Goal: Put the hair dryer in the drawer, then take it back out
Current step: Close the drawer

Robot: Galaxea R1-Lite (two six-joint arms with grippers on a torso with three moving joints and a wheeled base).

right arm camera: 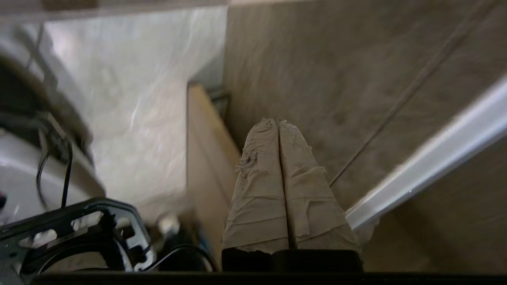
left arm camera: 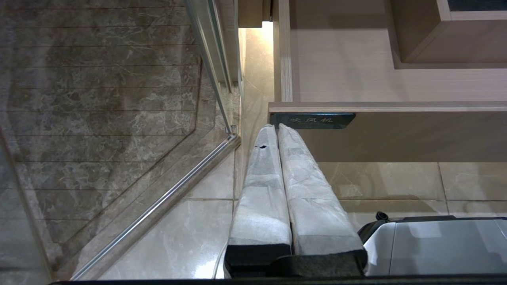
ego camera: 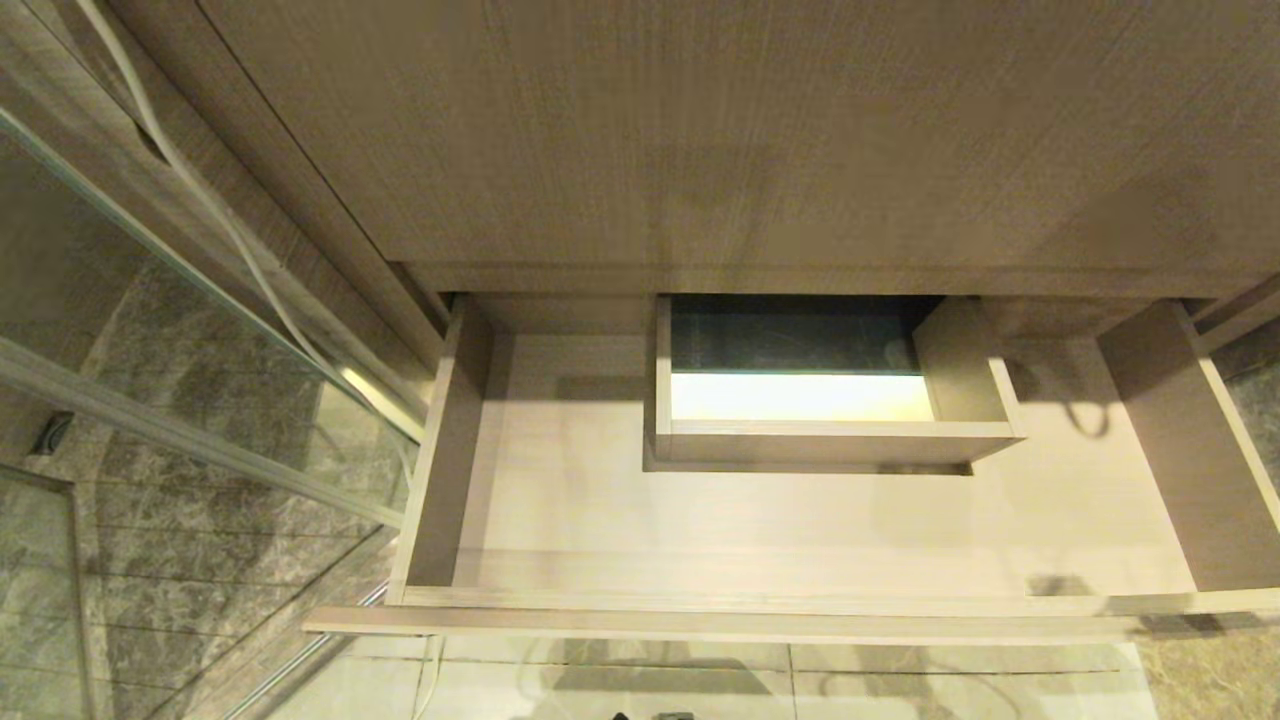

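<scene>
The wood-grain drawer [ego camera: 720, 605] stands pulled out below the cabinet front, its pale inside bare around a boxed rectangular cut-out [ego camera: 800, 440]. The left wrist view shows the drawer [left arm camera: 396, 134] from its front, with a small dark label [left arm camera: 313, 120] at the corner. My left gripper [left arm camera: 276, 127] hangs shut and empty just before that label, over the floor. My right gripper [right arm camera: 277, 122] is shut with nothing between its taped fingers, beside a wood panel edge [right arm camera: 206, 158]. The hair dryer is out of view. Neither arm shows in the head view.
A glass shower partition [ego camera: 180, 400] with a metal rail runs along the left of the drawer. A pale cord [ego camera: 230, 230] hangs down the cabinet's left side. Part of my white base [left arm camera: 435, 245] sits under the drawer front. Marble tiles cover the floor.
</scene>
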